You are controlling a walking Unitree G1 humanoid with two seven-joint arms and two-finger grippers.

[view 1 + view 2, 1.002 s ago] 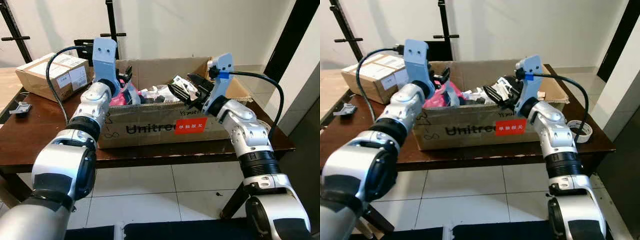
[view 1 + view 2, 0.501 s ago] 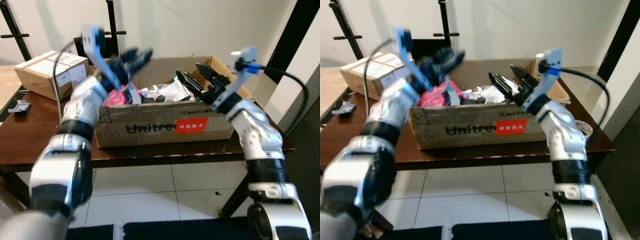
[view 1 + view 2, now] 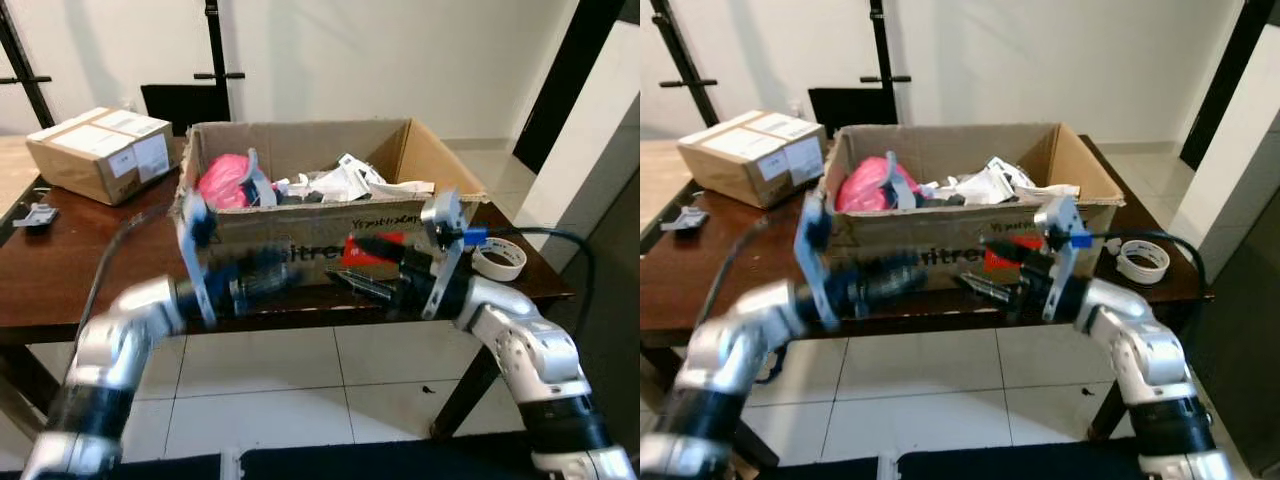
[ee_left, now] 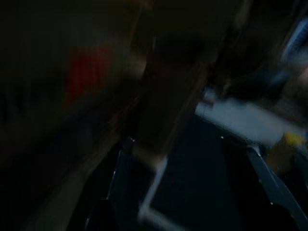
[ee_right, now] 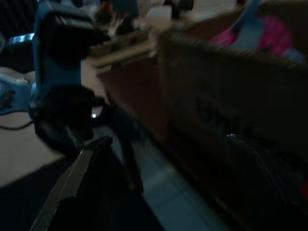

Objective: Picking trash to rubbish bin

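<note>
The rubbish bin is an open cardboard box (image 3: 300,238) on a dark wooden table (image 3: 90,280). It holds a pink bag (image 3: 222,180), crumpled white paper (image 3: 345,182) and other scraps. Both arms hang low in front of the box and the table's front edge, blurred by motion. My left gripper (image 3: 268,282) is at the box's lower front, left of centre, and looks open and empty. My right gripper (image 3: 362,266) points left by the red label (image 3: 362,244), its black fingers (image 5: 77,178) apart with nothing between them. The left wrist view is dark and smeared.
A smaller taped carton (image 3: 98,150) stands at the table's back left. A roll of tape (image 3: 497,261) lies at the right end. A small grey object (image 3: 30,212) sits at the left edge. Black stand poles (image 3: 213,60) rise behind, and white tiled floor (image 3: 300,390) lies below.
Both arms dropped from above the box to below its front edge. The right gripper stayed open and empty. The camera view shifted slightly.
</note>
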